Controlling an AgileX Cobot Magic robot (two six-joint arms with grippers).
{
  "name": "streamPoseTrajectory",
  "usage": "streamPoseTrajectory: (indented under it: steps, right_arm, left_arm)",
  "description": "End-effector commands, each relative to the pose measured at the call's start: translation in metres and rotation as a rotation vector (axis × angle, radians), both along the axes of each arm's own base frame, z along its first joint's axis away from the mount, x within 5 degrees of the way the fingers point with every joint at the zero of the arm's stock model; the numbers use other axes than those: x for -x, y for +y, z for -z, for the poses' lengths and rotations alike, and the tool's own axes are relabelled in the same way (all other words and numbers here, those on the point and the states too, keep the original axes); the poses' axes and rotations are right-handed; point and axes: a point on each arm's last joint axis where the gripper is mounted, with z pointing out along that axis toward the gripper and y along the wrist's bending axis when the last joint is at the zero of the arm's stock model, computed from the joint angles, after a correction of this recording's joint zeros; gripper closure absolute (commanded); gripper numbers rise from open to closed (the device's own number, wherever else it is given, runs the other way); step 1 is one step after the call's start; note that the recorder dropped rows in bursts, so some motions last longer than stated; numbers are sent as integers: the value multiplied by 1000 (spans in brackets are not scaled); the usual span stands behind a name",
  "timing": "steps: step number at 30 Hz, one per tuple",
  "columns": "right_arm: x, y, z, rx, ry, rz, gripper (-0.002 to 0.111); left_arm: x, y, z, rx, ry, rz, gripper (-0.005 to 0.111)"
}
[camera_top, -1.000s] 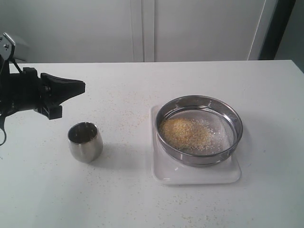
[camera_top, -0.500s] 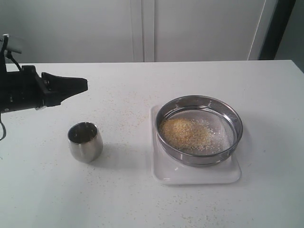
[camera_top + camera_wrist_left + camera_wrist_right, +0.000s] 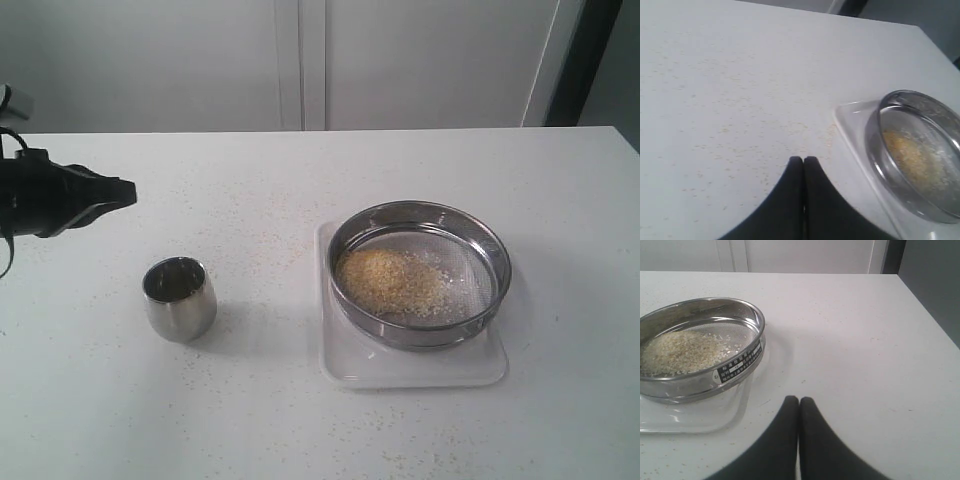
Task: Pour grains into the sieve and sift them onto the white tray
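The steel sieve (image 3: 420, 272) rests on the white tray (image 3: 412, 368) right of the table's middle. A mound of golden and pale grains (image 3: 392, 283) lies on its mesh, toward the left side. The left wrist view shows the sieve (image 3: 920, 150), the grains (image 3: 910, 155) and the tray (image 3: 855, 131); the right wrist view shows the sieve (image 3: 700, 350), its grains (image 3: 682, 351) and the tray (image 3: 695, 417). My left gripper (image 3: 128, 190) hovers at the far left, shut and empty (image 3: 803, 160). My right gripper (image 3: 799, 401) is shut and empty, off the sieve's right side; the exterior view does not show it.
A small rounded steel cup (image 3: 180, 298) stands upright on the white table, below and right of the left gripper. Stray grains (image 3: 260, 235) speckle the tabletop between cup and tray. The table's right edge (image 3: 927, 310) runs close to the right gripper.
My left gripper has drawn back to the left, away from the cup and sieve. Cup, sieve, tray and grains have stayed put.
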Motion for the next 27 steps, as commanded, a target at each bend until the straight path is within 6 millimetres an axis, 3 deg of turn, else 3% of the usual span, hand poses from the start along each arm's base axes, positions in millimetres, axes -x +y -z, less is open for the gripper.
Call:
streamPoseTrajectory:
  steps: [1, 6, 15, 27]
  right_arm:
    - [0, 0, 0, 5, -13, 0, 108]
    - [0, 0, 0, 5, -13, 0, 108]
    - [0, 0, 0, 5, -13, 0, 108]
    - [0, 0, 0, 5, -13, 0, 108]
  left_arm:
    - [9, 15, -16, -107, -14, -127, 107]
    - [20, 28, -32, -180, -35, -245, 107]
    - [37, 38, -54, -160, -109, -364, 107]
    - [41, 28, -55, -163, -129, -225, 107]
